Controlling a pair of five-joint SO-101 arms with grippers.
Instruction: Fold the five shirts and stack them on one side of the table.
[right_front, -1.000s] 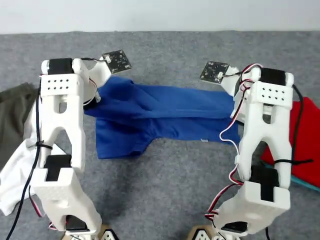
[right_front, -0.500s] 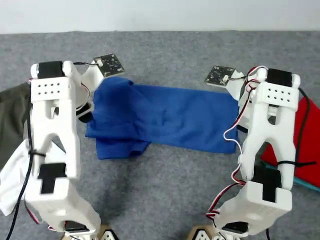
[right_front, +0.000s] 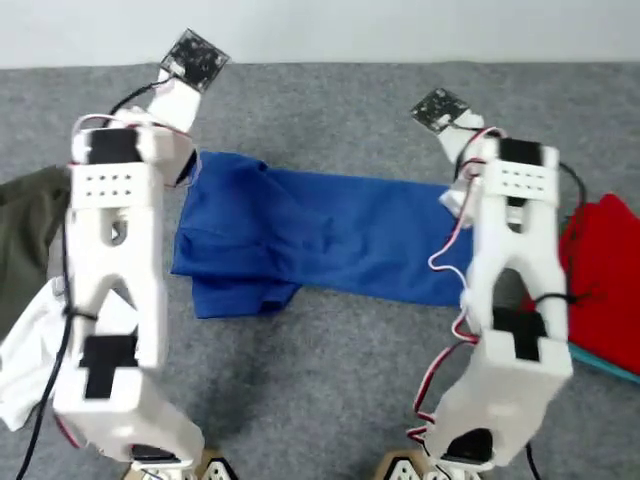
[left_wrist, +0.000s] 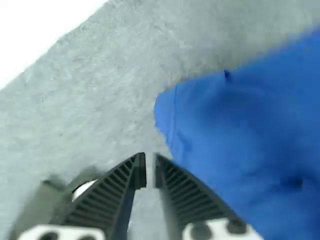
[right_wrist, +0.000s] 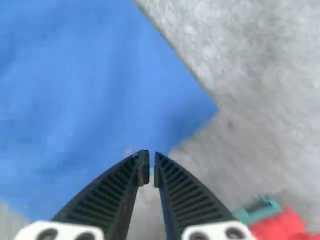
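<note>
Blue shirt (right_front: 330, 240) lies folded into a long band on the grey table (right_front: 330, 380), its long axis running side to side between the two arms. Left gripper (left_wrist: 145, 172), jaws almost closed and empty, hangs over one end; right gripper (right_wrist: 148, 167), equally narrow and empty, hangs over the other. Olive shirt (right_front: 25, 240) and white shirt (right_front: 25, 350) lie beyond the left arm, red shirt (right_front: 600, 280) beyond the right

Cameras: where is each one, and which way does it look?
High view: above the table, looking down at the blue shirt; left arm and right arm show.
Left wrist view: on the left arm, looking past the left gripper at the blue shirt's edge.
Right wrist view: on the right arm, looking past the right gripper at the blue shirt and the red shirt.
Shared: all three see the blue shirt.
</note>
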